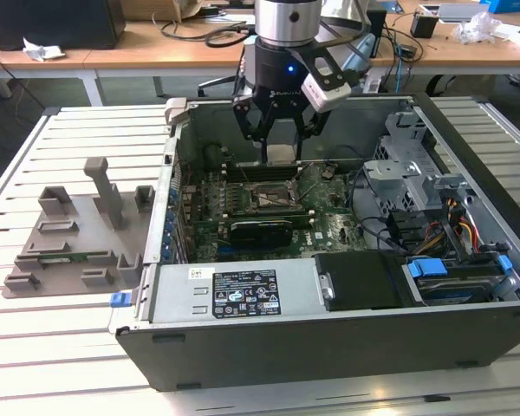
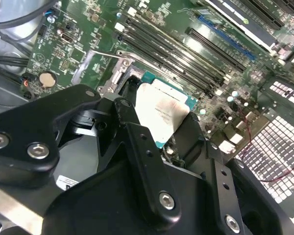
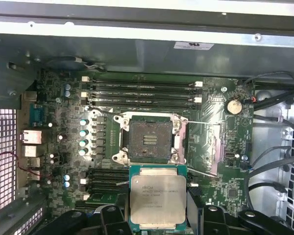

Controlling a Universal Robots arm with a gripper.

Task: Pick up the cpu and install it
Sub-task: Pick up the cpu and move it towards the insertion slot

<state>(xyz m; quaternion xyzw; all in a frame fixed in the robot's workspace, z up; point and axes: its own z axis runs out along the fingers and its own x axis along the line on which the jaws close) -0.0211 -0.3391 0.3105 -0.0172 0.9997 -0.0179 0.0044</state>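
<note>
Plainly, the pick-up is done and the carry to the board is in hand: in the exterior view the pincer [image 1: 280, 149] hangs inside the open case [image 1: 243, 351], clamped on the cpu [image 1: 281, 154], whose silver face shows between the two dark fingers. The chip is in the air above the board [image 1: 329, 227], near the socket [image 1: 269, 196] but not touching it, and seems to sit a little toward the case's far wall from it. At the exterior view's left a grey tray [image 1: 69, 247] lies on the slatted tabletop [image 1: 61, 347], well apart from the case. In the second wrist view the cpu [image 2: 161, 115] is gripped on opposite edges by black fingers [image 2: 137, 142], tilted against the camera, with green board and long memory slots [image 2: 161, 46] beyond it. In the first wrist view the cpu [image 3: 154, 203] faces the camera between the fingers, its green rim visible, and the socket [image 3: 149, 139] lies uncovered with its dark contact field showing and thin wire levers swung aside; the chip reads as just beside the socket, not over it. By my judgement the install step has barely begun: seating calls for bringing the chip squarely over the socket, matching its edges and orientation to the frame, keeping it level, and setting it down lightly, since the contacts look delicate and a skewed drop could harm them.
</note>
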